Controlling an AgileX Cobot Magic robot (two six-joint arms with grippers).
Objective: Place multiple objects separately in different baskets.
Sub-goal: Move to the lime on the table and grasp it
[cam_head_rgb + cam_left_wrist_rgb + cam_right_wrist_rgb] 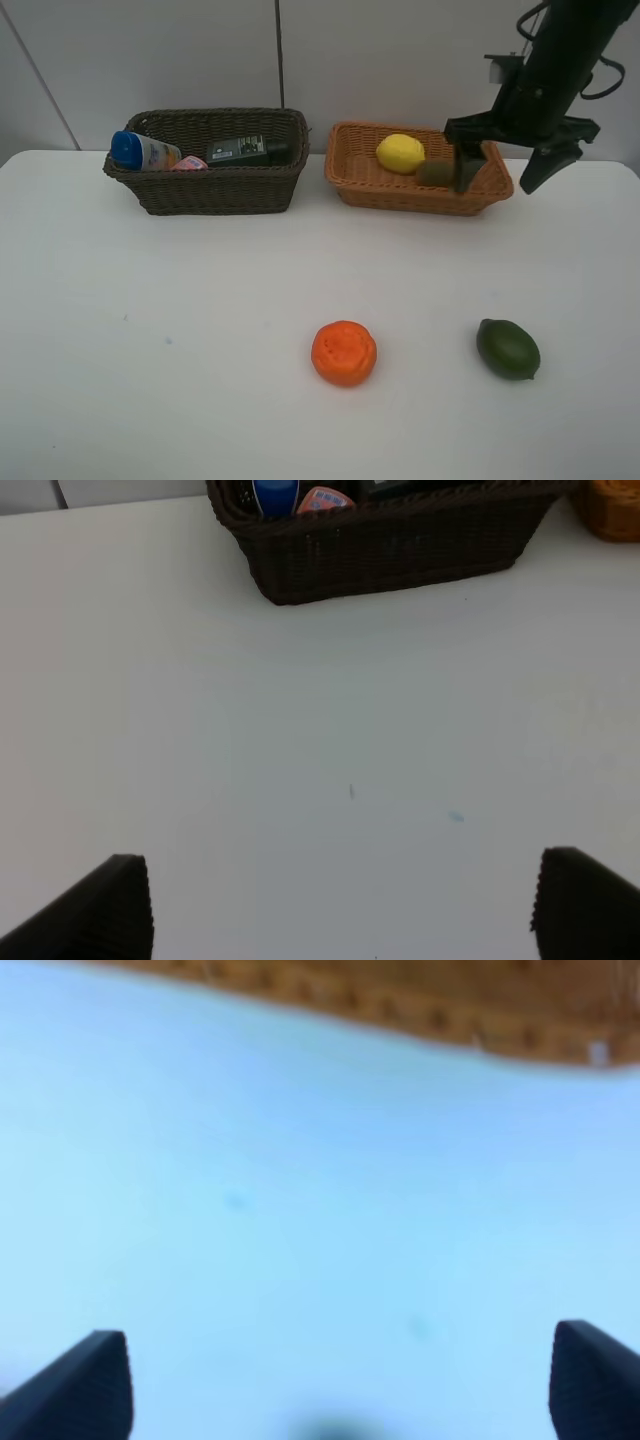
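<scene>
The dark brown basket (215,190) holds the white bottle with blue cap (140,150), the pink tube (188,163) and a black case (240,150); I cannot make out the pump bottle. The light tan basket (400,192) holds the lemon (400,153) and the brown kiwi (435,173). The orange (344,352) and the dark green fruit (508,348) lie on the white table. My right gripper (505,168) is open and empty over bare table in front of the tan basket's right end. My left gripper (340,910) is open and empty over bare table, short of the dark basket (400,550).
The white table (200,330) runs from the baskets to the front edge, with a pale wall behind. The right wrist view shows blurred table and the tan basket's edge (400,990) between the open fingertips (90,1385). The left arm is outside the exterior high view.
</scene>
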